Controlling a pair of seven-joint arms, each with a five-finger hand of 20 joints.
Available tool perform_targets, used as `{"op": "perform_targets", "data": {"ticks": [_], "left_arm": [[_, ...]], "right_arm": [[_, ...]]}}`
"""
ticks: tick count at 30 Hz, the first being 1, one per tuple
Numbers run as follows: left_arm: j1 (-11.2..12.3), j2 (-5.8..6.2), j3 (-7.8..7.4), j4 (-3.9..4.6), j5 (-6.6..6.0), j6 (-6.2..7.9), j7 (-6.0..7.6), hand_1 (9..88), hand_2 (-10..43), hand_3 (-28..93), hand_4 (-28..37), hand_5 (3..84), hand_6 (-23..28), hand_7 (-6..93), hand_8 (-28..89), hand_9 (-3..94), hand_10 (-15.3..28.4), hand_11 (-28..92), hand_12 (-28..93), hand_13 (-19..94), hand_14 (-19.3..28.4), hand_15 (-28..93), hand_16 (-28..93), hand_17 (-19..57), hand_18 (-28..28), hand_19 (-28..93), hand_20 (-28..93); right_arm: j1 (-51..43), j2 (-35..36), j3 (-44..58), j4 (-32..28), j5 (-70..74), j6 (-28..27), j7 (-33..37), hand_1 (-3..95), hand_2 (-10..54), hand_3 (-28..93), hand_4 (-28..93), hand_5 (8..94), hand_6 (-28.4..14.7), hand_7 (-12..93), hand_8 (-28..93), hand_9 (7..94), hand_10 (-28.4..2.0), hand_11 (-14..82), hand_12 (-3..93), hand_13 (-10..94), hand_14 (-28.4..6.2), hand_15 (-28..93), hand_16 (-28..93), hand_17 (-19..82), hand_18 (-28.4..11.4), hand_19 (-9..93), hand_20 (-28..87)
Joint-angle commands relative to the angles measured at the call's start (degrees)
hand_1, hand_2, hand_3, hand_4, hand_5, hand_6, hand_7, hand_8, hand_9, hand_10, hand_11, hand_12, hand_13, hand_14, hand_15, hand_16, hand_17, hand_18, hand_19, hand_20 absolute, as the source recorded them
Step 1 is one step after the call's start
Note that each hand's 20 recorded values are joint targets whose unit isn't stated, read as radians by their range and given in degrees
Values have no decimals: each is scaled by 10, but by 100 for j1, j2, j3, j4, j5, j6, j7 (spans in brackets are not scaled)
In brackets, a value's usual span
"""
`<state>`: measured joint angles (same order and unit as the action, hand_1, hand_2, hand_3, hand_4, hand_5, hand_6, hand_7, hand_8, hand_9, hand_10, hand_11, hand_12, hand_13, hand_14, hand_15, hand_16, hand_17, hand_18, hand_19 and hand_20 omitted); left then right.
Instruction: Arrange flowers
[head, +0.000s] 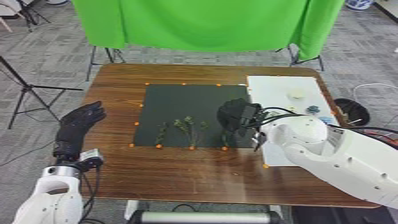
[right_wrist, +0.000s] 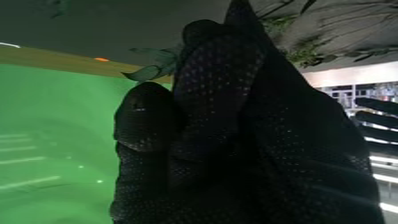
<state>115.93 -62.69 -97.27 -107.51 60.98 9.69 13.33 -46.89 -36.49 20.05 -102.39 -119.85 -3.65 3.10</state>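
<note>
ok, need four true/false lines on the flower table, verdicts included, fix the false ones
1. The right hand is over the dark rectangular mat. True.
2. The leafy green stems lie along the mat's far edge. False: they lie toward its near edge, by the small orange markers.
3. A pale cream bloom lies on the white rectangular sheet. True.
4. The left hand is over the white sheet. False: it is left of the mat.
</note>
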Motion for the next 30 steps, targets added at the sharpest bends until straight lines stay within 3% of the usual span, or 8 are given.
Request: {"op": "perform_targets", "data": {"ticks": [1,16,30], "left_arm": [[14,-52,24,23,-5,-30,7,272,-78,706,-205,498,28,169,-81,468,130,190,105,377,166,253,6,68,136,126,209],[47,-48,7,12,-1,-45,-32,274,-81,707,-204,498,27,169,-82,467,130,189,104,377,166,253,6,67,136,126,210],[46,-41,15,19,5,-64,-42,276,-83,704,-203,498,24,173,-83,467,130,190,105,377,166,253,6,67,136,125,209]], "right_arm": [[-10,47,20,-14,-110,-158,3,604,-95,639,-144,686,8,378,92,890,-103,95,425,891,-28,417,352,669,-51,757,478],[-68,68,-15,-37,-298,-187,29,572,-95,639,-129,661,23,345,71,835,-100,72,399,875,-23,412,345,641,-68,753,469],[-10,65,-71,-48,-523,-239,0,538,-95,653,-138,610,51,336,32,706,-111,129,238,844,-21,425,359,604,-78,766,460]]}}
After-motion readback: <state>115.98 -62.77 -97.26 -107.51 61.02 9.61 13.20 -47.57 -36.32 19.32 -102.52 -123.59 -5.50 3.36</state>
